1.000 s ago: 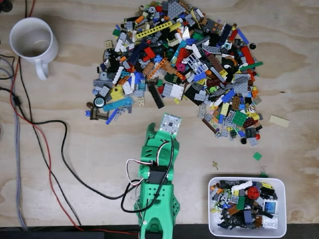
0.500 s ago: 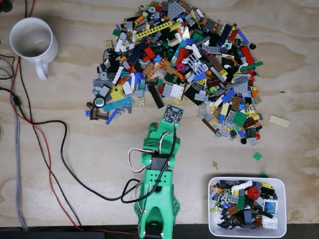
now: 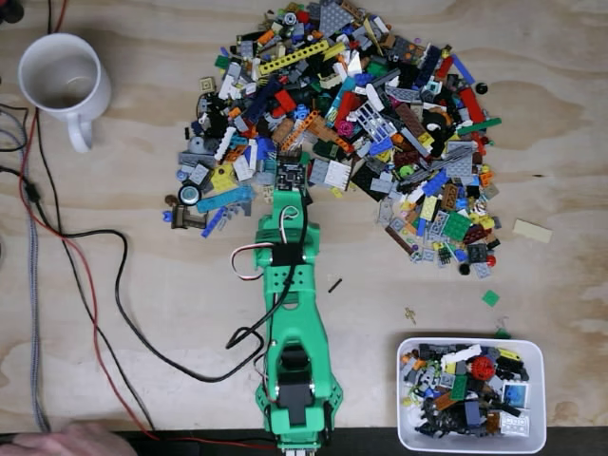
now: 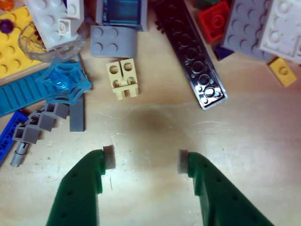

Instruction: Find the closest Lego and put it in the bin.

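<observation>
A big heap of mixed Lego (image 3: 351, 114) covers the far half of the table. My green gripper (image 3: 286, 197) reaches up to the heap's near edge. In the wrist view the gripper (image 4: 146, 160) is open just above the wood, with nothing between its grey pads (image 4: 108, 157). Just ahead and slightly left lies a small tan Lego (image 4: 123, 77); a black holed beam (image 4: 195, 61) runs ahead on the right. The bin (image 3: 472, 343), a white tray holding several pieces, sits at the near right of the fixed view, well away from the gripper.
A white mug (image 3: 62, 81) stands at the far left. Black and red cables (image 3: 104, 285) trail over the left side. A hand (image 3: 66, 442) shows at the bottom left edge. Loose pieces lie apart: a tan plate (image 3: 532, 231), a green tile (image 3: 490, 297), a black bit (image 3: 334, 284).
The arm has stretched forward and a little left, bringing the gripper to the heap's near edge. A hand has come in at the bottom left.
</observation>
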Tool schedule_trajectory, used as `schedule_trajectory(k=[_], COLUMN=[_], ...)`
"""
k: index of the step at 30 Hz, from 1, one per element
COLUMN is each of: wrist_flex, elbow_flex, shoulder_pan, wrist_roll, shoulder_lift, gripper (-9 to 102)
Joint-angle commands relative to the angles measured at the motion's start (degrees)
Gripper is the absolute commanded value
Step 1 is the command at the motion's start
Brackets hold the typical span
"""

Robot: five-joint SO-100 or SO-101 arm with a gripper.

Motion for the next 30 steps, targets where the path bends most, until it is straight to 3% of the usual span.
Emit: schedule_trajectory(k=[1, 23, 30], wrist_flex=[-4.04, -14.33, -14.85], elbow_flex=[-7.38, -15.12, -16.00], shoulder_pan=[-2.64, -4.39, -4.66], wrist_roll=[-1.76, -6.06, -6.68], shoulder_lift=[-5.71, -22.50, -24.08], gripper=[19, 17, 9])
